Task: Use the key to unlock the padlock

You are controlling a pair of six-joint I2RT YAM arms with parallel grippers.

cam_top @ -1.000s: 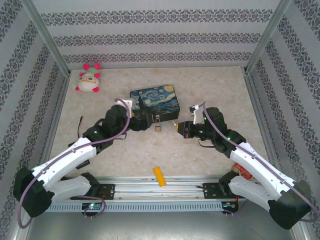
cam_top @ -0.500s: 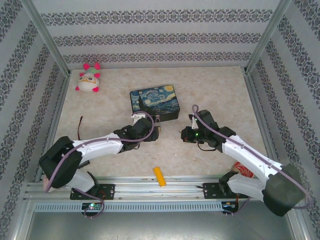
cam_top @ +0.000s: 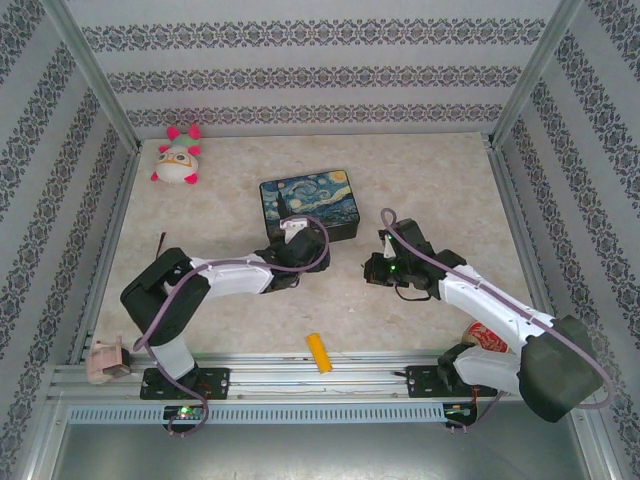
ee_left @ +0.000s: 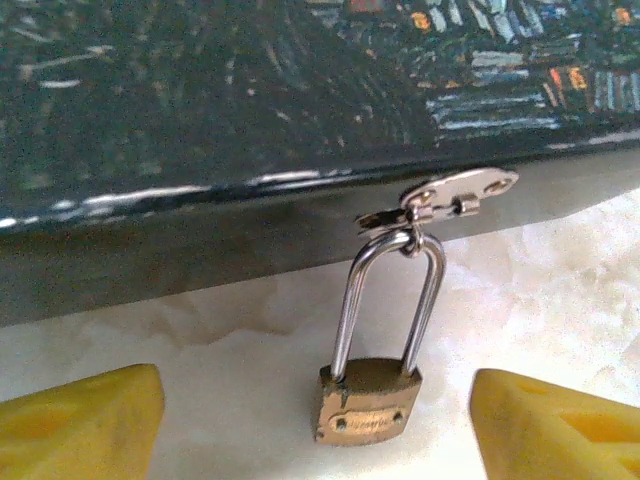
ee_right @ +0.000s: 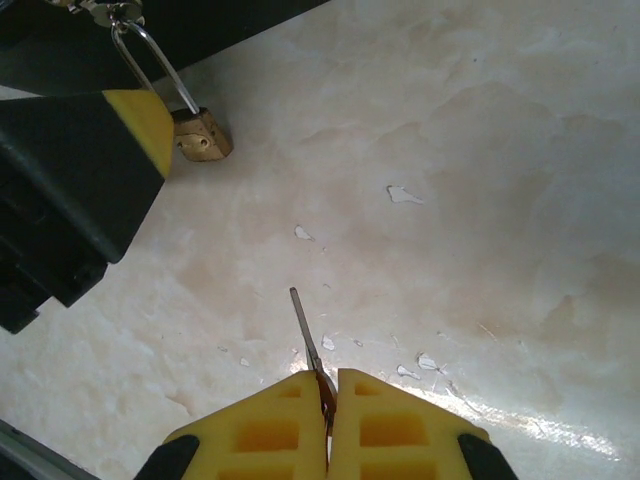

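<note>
Padlock (ee_left: 368, 405): hung from box clasp (ee_left: 455, 195), framed untouched between the parted jaws of left gripper (ee_left: 320, 425). Key (ee_right: 305, 330): clamped in right gripper (ee_right: 328, 390), blade projecting ahead. Step judged: padlock to be steadied, then key inserted.

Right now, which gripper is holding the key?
The right gripper, shut on the key; the left gripper is open, straddling the padlock.
</note>
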